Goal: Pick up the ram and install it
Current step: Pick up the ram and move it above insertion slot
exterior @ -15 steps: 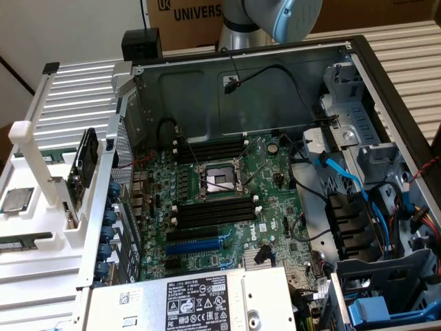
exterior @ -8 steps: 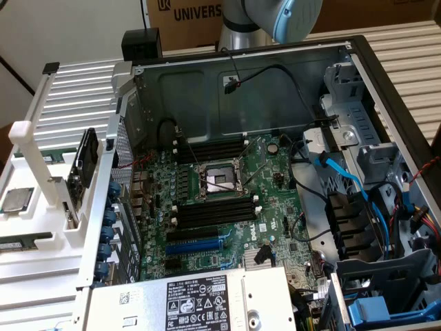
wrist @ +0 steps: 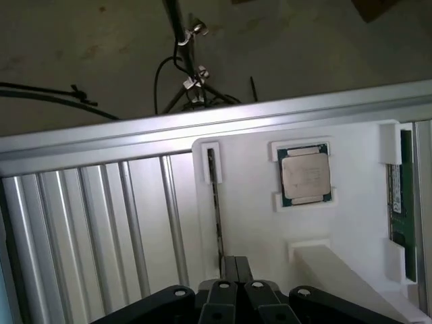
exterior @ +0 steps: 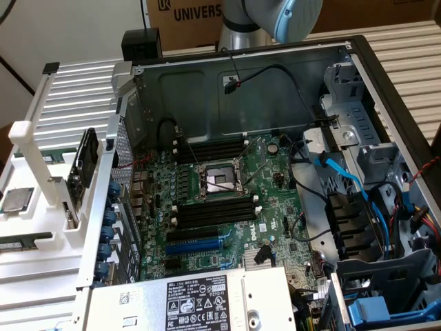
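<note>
Ram: standing on edge in a slot of the white holder, just beside the processor, untouched. In the wrist view, gripper nearest, fingers pressed together on nothing, over a thin slot in that holder. In the exterior view, nearest a power supply labelled "DELL", then the motherboard inside the open case, farthest a cardboard box printed "UNIVERS"; holder and ram outside the case, at the exterior view's left.

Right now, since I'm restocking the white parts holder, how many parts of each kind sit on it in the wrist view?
Processor chip: 1
Green ram: 1
Thin dark strip standing edge-on in a slot, kind unclear: 1
Total: 3
</note>
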You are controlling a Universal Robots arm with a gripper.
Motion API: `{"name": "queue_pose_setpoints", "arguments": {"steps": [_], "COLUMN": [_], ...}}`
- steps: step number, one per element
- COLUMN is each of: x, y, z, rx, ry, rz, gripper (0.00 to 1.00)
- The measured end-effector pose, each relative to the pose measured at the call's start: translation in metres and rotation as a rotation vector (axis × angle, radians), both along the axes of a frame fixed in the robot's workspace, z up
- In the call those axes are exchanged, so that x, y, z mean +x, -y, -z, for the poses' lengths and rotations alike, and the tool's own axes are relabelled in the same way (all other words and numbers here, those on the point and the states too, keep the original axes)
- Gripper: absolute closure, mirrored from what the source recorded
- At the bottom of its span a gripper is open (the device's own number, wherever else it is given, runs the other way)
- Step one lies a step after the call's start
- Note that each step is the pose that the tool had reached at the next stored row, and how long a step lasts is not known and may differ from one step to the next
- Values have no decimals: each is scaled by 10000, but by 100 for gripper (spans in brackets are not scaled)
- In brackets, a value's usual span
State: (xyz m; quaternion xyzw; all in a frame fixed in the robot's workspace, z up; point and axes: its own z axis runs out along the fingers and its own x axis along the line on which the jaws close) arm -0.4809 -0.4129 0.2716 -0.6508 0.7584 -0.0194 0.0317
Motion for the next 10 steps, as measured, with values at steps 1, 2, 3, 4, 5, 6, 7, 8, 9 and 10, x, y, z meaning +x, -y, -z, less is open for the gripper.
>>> {"name": "queue_pose_setpoints", "arguments": {"steps": [1, 2, 3, 4, 5, 6, 7, 8, 9, 10], "x": [21, 39, 60, 82, 96, 107, 115, 120, 123, 124], "y": [15, 17, 17, 18, 19, 20, 20, 20, 20, 20], "z": [22, 34, 47, 62, 79, 97, 117, 133, 153, 170], "rx": [0, 0, 0, 1, 0, 1, 1, 0, 1, 1], "ry": [-76, -103, -127, -145, -156, -164, -173, -180, -183, -187], "rz": [0, -1, 0, 0, 0, -1, 0, 0, 2, 2], "gripper": [90, 90, 90, 90, 90, 90, 90, 90, 90, 90]}}
